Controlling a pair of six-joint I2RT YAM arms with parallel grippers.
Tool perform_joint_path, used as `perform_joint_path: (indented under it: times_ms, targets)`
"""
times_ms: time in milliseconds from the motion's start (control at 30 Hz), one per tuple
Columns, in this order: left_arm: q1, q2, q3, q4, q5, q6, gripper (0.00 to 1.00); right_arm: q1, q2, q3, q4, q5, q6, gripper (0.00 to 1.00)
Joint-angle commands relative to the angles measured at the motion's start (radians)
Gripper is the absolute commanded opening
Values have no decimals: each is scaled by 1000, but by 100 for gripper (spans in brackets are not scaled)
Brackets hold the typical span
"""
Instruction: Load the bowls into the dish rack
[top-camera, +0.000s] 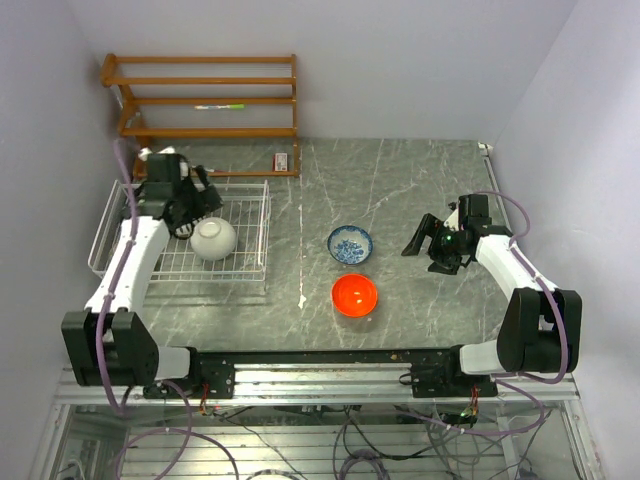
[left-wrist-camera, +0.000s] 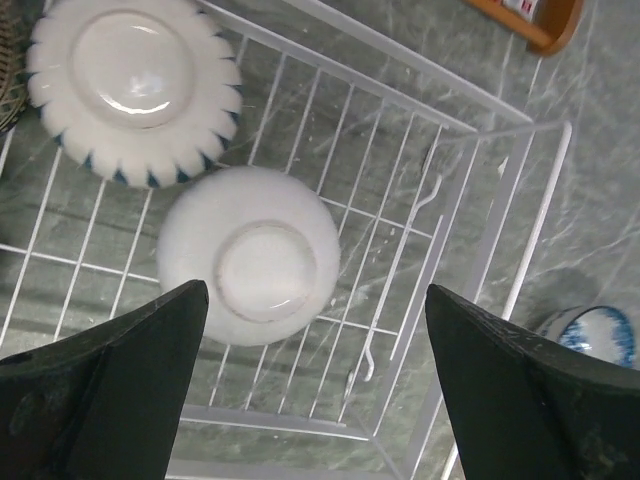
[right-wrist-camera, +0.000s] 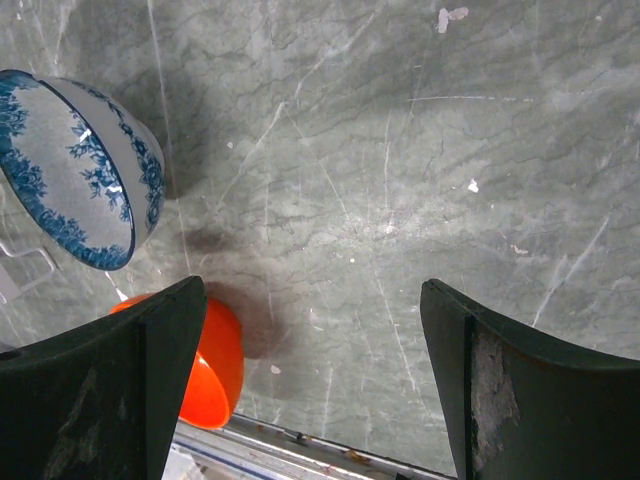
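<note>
The plain white bowl lies upside down on the wire floor of the dish rack, with its foot ring facing up. It is near the right side of the rack. In the left wrist view the bowl sits below the left fingers, between the two. It is closer to the left-hand finger, whose tip overlaps the bowl's edge in the picture. I cannot tell if that tip touches the bowl. The other finger is well apart from it, over the rack's wires. The left fingers are spread wide and hold nothing.

Just beside the plain bowl, deeper in the rack, lies a ribbed white bowl with blue marks at its rim. It is also upside down, and the two bowls are close together or just touching.

Outside the rack, on the grey marbled surface, stands the blue-and-white bowl with its opening up. The orange-red bowl stands near it, closer to the arms' bases, also with its opening up. They are close but apart.

The right fingers are over the surface to the right of these two bowls. They are spread wide and hold nothing, with only bare surface between them. In the right wrist view both bowls are at the left side, outside the gap.

A wooden shelf stands at the far edge, behind the rack.
</note>
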Motion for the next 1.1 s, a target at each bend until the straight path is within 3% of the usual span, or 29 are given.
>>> perform_joint_path:
  times_ms: [0, 167, 433, 600, 1067]
  targets:
    - [-134, 86, 110, -126, -281, 62, 100, -1, -1, -1, 25, -11, -3, 88]
    - [-231, 194, 213, -156, -387, 87, 100, -1, -6, -24, 32, -14, -2, 88]
    - [-320, 238, 224, -106, -242, 45, 99, -1, 2, -34, 39, -6, -5, 89]
    - [-334, 256, 176, -100, -224, 17, 100, 0, 11, -29, 44, -9, -7, 89]
    - [-334, 247, 61, -165, -434, -7, 99, 0, 20, -24, 44, -19, -12, 89]
